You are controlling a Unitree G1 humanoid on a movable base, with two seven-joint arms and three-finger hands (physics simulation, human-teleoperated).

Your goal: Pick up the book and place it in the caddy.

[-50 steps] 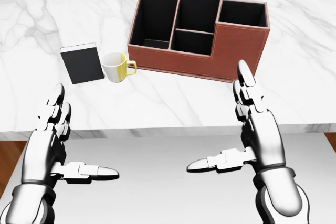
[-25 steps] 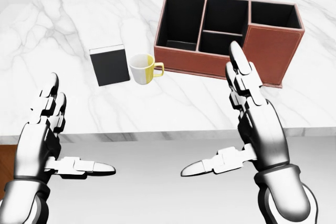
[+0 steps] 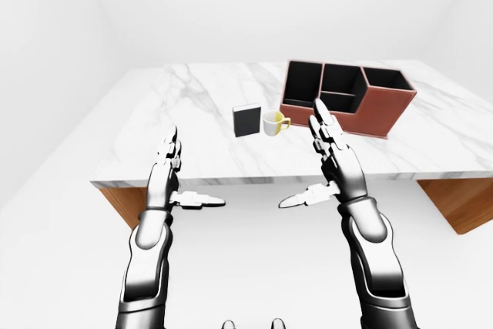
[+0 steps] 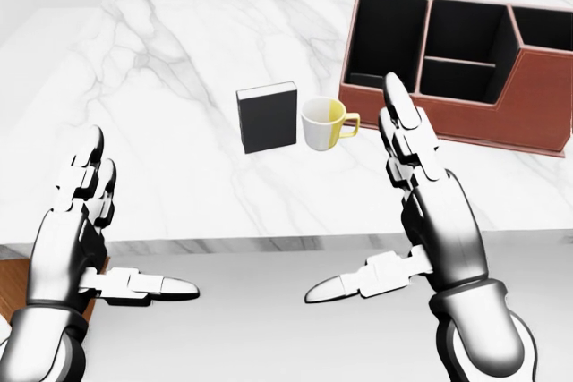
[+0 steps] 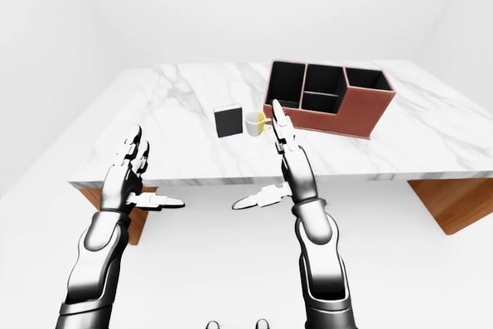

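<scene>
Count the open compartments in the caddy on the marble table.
4, all in the caddy, seen in the left-eye view: a tall one at the left, two stacked in the middle, and one at the right.

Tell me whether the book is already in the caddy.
Not yet. The book lies flat on the marble table, left of the mug and outside the caddy.

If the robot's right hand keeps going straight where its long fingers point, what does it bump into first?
Probably the caddy: the right hand points up the head view at its low brown wall, just right of the mug. Depth is unclear.
</scene>
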